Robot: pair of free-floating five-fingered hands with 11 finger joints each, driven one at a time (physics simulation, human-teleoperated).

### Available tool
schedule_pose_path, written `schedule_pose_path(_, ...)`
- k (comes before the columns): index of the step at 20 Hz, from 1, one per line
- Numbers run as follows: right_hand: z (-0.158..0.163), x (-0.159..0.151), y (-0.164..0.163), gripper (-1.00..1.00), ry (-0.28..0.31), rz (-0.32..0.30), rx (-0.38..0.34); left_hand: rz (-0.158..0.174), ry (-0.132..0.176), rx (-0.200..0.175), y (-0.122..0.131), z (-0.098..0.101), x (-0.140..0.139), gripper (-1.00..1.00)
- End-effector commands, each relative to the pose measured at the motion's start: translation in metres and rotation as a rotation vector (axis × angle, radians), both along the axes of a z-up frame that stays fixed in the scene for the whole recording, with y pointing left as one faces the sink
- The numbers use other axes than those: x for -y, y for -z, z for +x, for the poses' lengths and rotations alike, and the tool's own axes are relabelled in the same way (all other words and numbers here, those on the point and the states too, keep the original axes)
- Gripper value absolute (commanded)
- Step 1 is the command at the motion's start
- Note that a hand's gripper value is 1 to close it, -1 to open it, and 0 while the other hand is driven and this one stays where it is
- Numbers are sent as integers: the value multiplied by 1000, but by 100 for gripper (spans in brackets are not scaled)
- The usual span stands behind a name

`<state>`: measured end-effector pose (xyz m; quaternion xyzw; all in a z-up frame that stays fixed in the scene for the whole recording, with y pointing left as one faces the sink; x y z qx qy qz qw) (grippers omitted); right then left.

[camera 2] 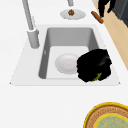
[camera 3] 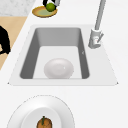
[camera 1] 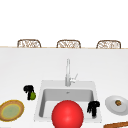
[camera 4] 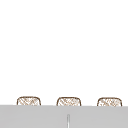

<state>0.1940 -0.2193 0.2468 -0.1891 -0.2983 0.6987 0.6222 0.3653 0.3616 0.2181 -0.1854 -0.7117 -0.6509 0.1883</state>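
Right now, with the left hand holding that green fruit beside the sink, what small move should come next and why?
Probably carry the green fruit a little leftward and down toward the yellow-rimmed plate. The left hand has its fingers curled round the fruit, above the counter between that plate and the sink. The right hand hangs at the sink's right edge.

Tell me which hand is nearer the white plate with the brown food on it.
Right. The right hand hangs over the sink's right edge, just left of the white plate. The left hand is across the sink, holding a lime.
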Motion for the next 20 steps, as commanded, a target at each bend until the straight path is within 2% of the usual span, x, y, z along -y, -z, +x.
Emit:
schedule_pose_path(1, 0, 0, 0, 0, 0, 0, 0, 18, 0, 27, 0, 8, 31, 100)
schedule_pose_path(5, 0, 0, 0, 0, 0, 0, 0, 20, -1, 30, 1, 14, 63, 100)
schedule_pose_path(8, 0, 0, 0, 0, 0, 0, 0, 29, -2, 14, 5, 15, 87, 100)
schedule_pose_path(14, 0, 0, 0, 0, 0, 0, 0, 36, -3, 12, 12, 19, 136, 100)
schedule_pose_path(17, 0, 0, 0, 0, 0, 0, 0, 15, -13, 5, 24, 23, 160, 100)
schedule_pose_path(20, 0, 0, 0, 0, 0, 0, 0, 16, -11, 5, 33, 27, 184, 100)
